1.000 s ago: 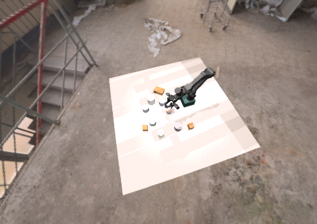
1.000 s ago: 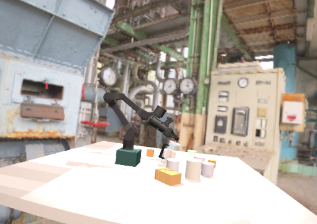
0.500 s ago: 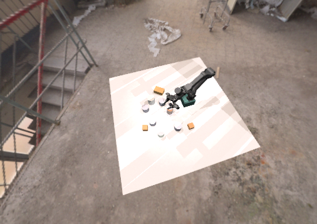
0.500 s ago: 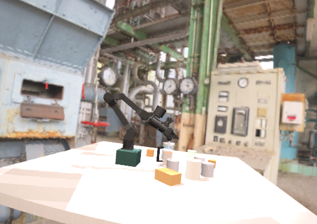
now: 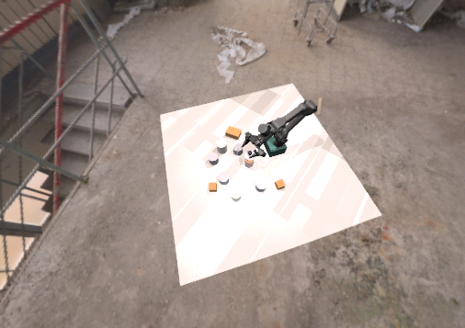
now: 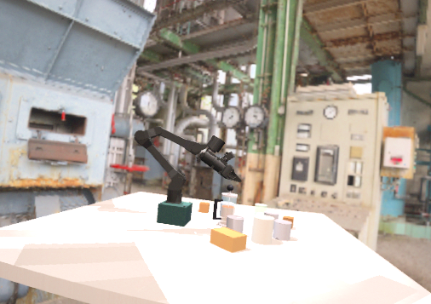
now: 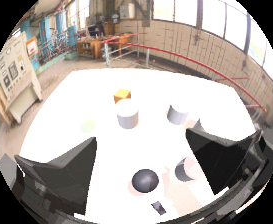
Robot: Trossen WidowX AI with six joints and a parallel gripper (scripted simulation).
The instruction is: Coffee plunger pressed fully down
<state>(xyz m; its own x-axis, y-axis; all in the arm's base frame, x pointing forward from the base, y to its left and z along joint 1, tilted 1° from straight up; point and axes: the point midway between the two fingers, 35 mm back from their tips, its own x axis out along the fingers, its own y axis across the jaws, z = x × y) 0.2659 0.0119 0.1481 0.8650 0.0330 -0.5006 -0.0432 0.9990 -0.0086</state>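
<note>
Coffee plunger knob below our wide-open gripper

The plunger's knob (image 5: 250,153) (image 6: 230,187) (image 7: 145,180) sits atop the coffee press (image 5: 249,163) (image 6: 226,210), whose long axis stands upright on the table (image 5: 211,236) (image 6: 85,253) (image 7: 57,120), out in front of our arm's green base (image 5: 276,149) (image 6: 175,214). From our gripper (image 5: 246,150) (image 6: 239,180) (image 7: 143,137), the knob lies lower and seemingly a little back toward the base; in the wrist view it shows between the two spread fingers sideways. They stand wide, with nothing held.

We judge the plunger to be down or nearly so, since the knob shows close above the lid, though we can't confirm the last bit of travel. Letting go looks done; what's left is probably backing straight up, lest a finger brush the knob and tip the press.

Inside the press we see an orange-brown band. A grey cylinder (image 5: 237,150) (image 6: 234,223) (image 7: 185,170) stands near it; whether that holds anything, we can't tell.
</note>
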